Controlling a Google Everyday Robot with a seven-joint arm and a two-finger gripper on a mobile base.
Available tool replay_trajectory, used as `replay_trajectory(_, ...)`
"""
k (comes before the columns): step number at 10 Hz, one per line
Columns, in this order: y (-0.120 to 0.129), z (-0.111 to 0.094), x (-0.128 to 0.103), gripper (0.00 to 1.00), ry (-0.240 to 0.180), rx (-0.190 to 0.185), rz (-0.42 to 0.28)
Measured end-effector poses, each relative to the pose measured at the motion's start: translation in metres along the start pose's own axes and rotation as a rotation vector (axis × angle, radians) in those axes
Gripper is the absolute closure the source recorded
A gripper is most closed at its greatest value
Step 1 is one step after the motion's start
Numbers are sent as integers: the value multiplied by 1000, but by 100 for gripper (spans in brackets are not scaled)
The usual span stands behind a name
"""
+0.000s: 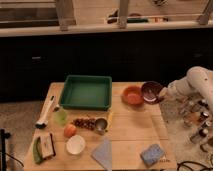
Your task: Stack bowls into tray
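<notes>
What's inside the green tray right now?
In the tray only bare green floor shows, no bowl. Its near wall hides a thin strip of floor. The orange bowl sits just right of it; the gripper is at the maroon bowl beyond that.

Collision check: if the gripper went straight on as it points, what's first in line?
The gripper, at the maroon bowl's right rim, points left. Beyond that bowl, the orange bowl comes first, though depth is unclear.

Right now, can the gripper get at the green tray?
Likely yes: the gripper, at the right edge of the table, holds the maroon bowl; only the low orange bowl lies between it and the tray.
</notes>
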State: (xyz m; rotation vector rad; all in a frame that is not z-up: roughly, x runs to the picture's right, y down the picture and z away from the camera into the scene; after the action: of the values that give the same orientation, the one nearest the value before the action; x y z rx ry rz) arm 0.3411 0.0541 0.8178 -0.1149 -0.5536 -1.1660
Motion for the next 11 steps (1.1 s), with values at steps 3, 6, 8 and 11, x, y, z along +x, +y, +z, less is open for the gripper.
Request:
replay_trajectory(3, -17, 16, 18, 100, -45, 22, -46)
replay_trajectory(6, -33, 35, 31, 100, -92, 37, -79)
replay_trajectory(8, -43, 45, 38, 99, -115, 50, -91)
replay_trajectory(11, -53, 64, 42, 73, -144, 64, -83)
